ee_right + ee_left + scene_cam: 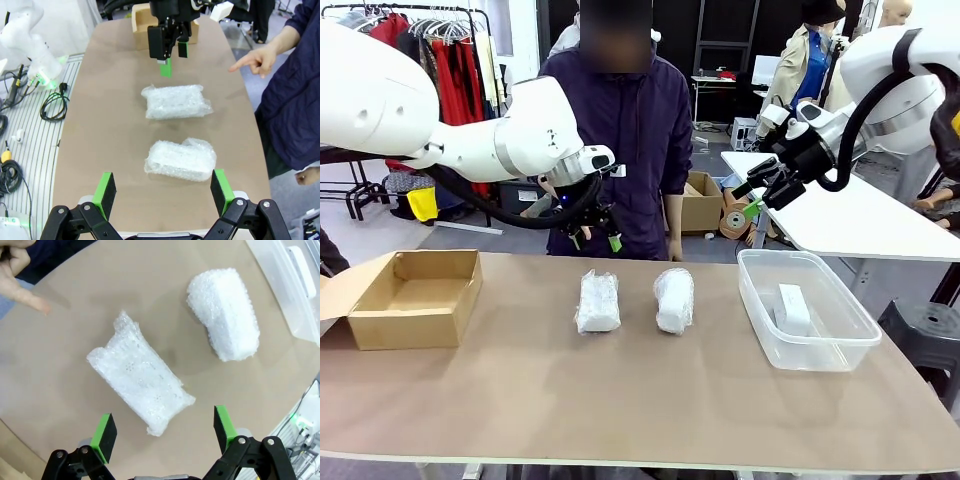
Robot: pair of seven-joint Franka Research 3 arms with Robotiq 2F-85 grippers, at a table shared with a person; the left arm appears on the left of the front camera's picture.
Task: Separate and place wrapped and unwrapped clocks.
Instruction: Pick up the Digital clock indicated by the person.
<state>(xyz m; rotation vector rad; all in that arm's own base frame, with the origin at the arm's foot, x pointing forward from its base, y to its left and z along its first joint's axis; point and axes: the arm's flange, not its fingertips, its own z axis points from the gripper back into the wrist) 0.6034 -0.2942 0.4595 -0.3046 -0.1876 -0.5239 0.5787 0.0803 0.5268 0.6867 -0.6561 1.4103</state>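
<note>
While the left pincer (597, 241) hung with jaws apart near the counter's (520, 400) far edge, two wrapped clocks lay mid-counter: the left wrapped clock (598, 302) below it, the right wrapped clock (674, 299) just beside. One bare clock (792, 308) lay in the clear tub (810, 355) near the right edge, below the right pincer (748, 200), likewise spread apart.

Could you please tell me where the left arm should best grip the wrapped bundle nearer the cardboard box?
Grip the left wrapped bundle across its long sides at mid-length, straight down from above. It lies flat, longer than wide, with bare table on both flanks; its ends are loose wrap. It sits diagonal to the open left jaws, so probably roll the wrist first.
</note>
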